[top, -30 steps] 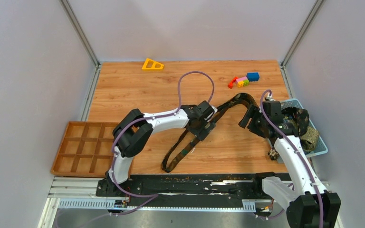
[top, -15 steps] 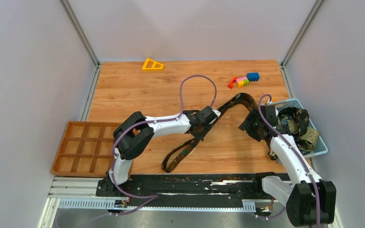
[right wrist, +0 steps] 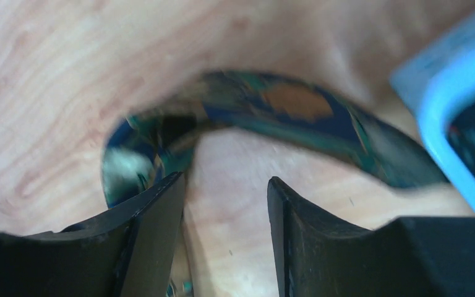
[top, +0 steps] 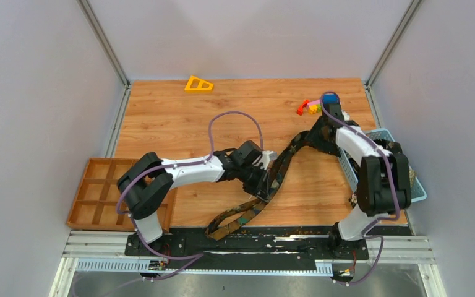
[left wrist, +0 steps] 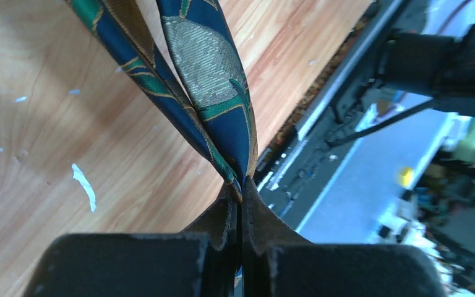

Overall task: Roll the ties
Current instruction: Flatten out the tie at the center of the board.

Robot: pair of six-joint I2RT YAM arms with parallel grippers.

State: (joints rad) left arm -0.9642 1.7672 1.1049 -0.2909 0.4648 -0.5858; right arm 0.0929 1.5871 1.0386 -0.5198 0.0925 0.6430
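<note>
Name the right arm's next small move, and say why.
Probably ease the right jaws forward over the bend in the tie and close them. The left jaws are shut on the tie, while the right jaws stand open beside the blue basket, with only table between them and the bend just ahead.

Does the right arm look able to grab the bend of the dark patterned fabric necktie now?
Probably yes: the right gripper is open just short of the dark patterned necktie, only bare wooden table between. The blue plastic basket sits close beside, not in the way.
</note>
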